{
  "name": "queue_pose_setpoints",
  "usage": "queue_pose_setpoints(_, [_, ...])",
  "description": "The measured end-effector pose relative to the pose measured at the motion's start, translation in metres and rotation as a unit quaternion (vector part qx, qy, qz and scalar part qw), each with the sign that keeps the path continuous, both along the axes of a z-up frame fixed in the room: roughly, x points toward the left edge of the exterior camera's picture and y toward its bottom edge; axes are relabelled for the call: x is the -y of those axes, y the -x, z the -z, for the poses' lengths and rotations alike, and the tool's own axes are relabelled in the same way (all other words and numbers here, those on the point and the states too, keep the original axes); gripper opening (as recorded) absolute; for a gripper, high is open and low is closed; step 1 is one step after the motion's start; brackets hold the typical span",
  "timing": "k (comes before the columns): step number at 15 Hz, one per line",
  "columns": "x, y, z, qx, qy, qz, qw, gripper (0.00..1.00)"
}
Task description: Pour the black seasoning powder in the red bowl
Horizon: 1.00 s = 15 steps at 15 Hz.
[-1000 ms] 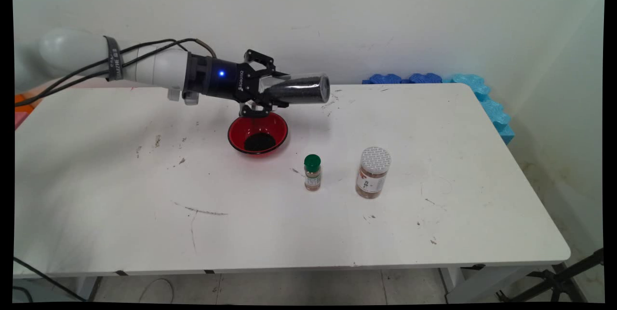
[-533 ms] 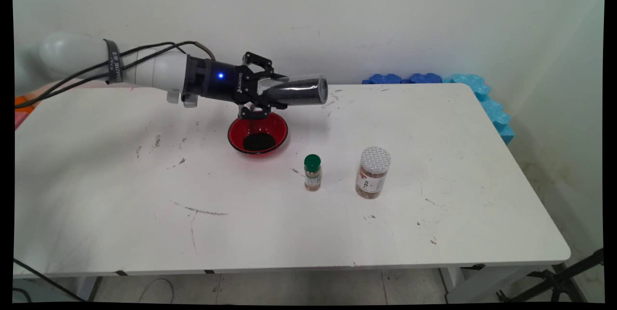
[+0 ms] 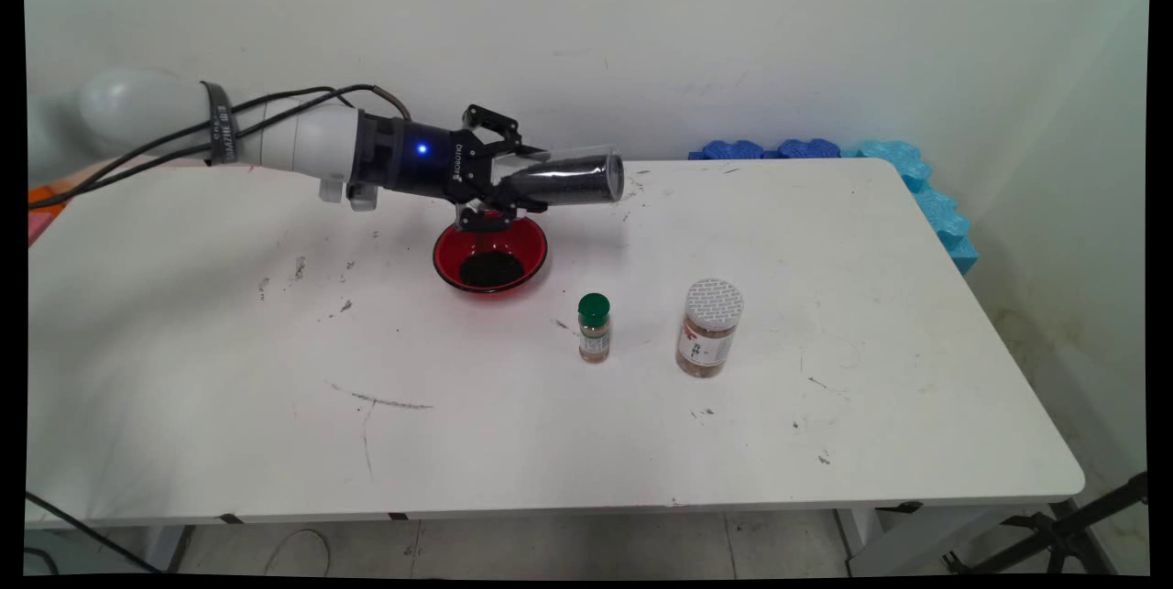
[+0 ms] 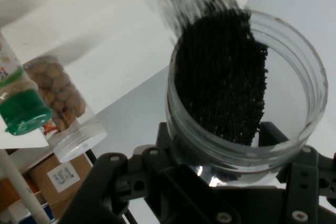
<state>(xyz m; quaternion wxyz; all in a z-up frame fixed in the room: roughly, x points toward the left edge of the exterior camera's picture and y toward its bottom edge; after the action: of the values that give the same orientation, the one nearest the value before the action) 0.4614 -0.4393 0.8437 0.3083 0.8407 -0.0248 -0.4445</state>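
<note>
Between the two black fingers (image 4: 157, 148) sits a clear plastic jar (image 3: 564, 179). The gripper (image 3: 504, 181) squeezes the jar from both sides, so the fingers are only as far apart as the jar is wide. The jar lies almost flat on its side up in the air, well above the table, with its closed end pointing to the right in the main view. It has no lid on. Inside it are lots of tiny black grains (image 4: 220, 77). In the hand view the open mouth of the jar faces the camera, and the black grains are piled against one side of the jar while the other side is bare.

Just under the gripper stands a red bowl (image 3: 490, 252) on the white table (image 3: 229, 369). It has a small heap of the same kind of black stuff (image 3: 492, 270) in its bottom.

Nearer the front, and to the right of the bowl, stands a little spice bottle with a green cap (image 3: 594, 328). It is upright and has something light brown in it. A bit further right stands a bigger jar with a white lid (image 3: 709, 328), also upright, with brown lumpy bits in it. These two are near each other but not touching.

Blue foam pieces (image 3: 825, 150) lie behind the table's far right corner, by the wall.
</note>
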Motion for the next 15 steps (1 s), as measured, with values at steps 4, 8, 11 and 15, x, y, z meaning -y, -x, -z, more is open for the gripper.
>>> queue_pose_setpoints(4, [-0.0006, 0.0016, 0.0019, -0.002, -0.006, -0.004, 1.0000, 0.00])
queue_pose_setpoints(8, [-0.0014, 0.0024, 0.0028, -0.004, -0.010, -0.006, 0.9999, 0.00])
queue_pose_setpoints(11, [-0.0021, 0.0027, 0.0036, -0.004, -0.012, -0.007, 0.9999, 0.00])
queue_pose_setpoints(15, [-0.0020, 0.0023, 0.0046, -0.002, -0.014, -0.008, 0.9999, 0.00])
